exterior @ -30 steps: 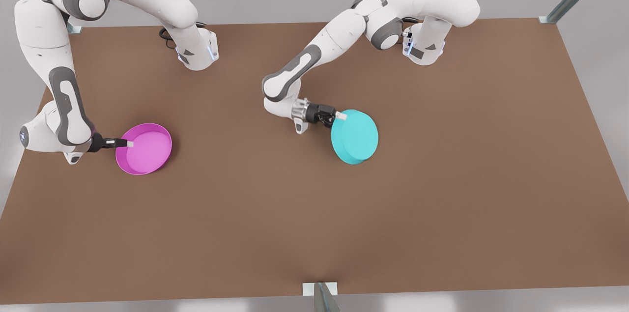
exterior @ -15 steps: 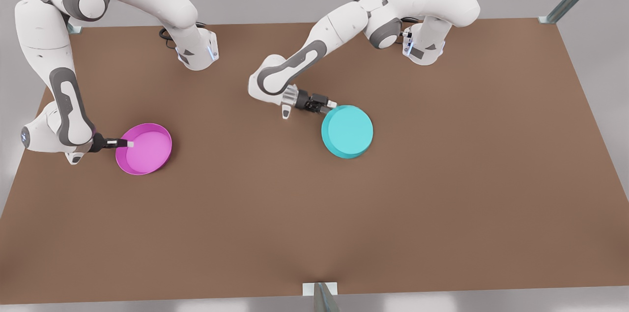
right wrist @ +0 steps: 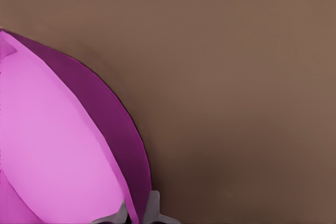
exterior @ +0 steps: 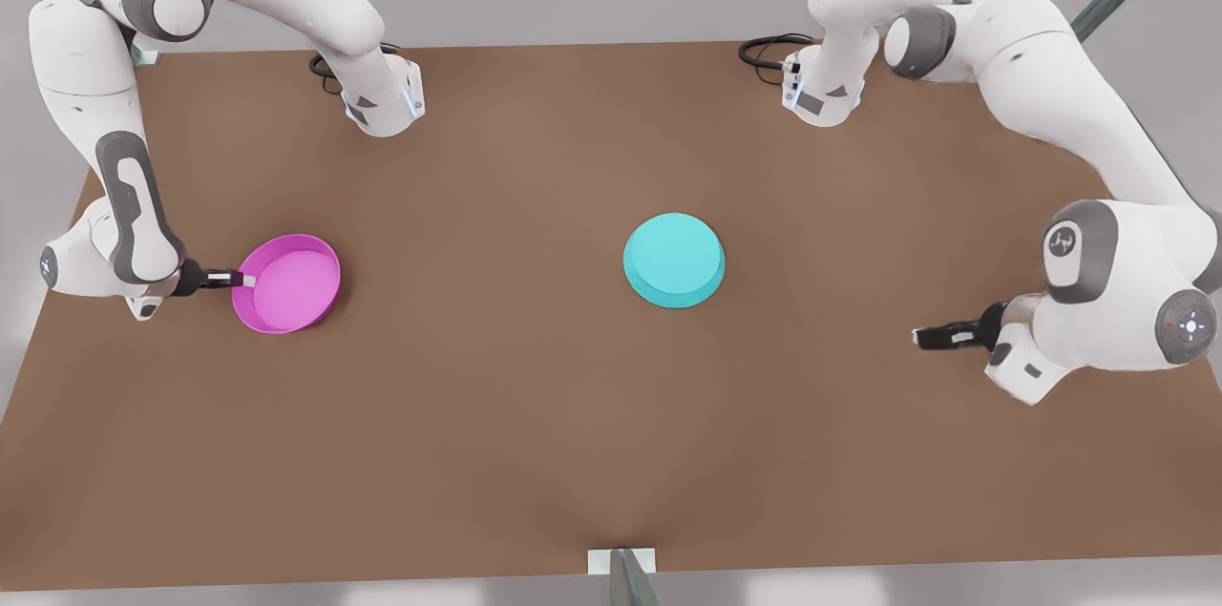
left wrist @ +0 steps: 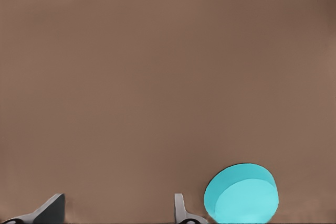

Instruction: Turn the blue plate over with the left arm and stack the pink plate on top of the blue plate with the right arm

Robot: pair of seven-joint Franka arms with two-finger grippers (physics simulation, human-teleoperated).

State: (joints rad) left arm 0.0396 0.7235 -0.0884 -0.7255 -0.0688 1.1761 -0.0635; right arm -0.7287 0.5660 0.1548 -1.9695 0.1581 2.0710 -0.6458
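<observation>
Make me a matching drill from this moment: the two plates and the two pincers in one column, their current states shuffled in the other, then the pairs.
Things:
1. blue plate
2. pink plate
3. left pincer
4. right pincer

States:
A. gripping a plate's rim
B. lying upside down, flat bottom up, mid-table
C. open, holding nothing, at the front view's right
D. open side up, held by its rim

Pairs: 1-B, 2-D, 3-C, 4-A
</observation>
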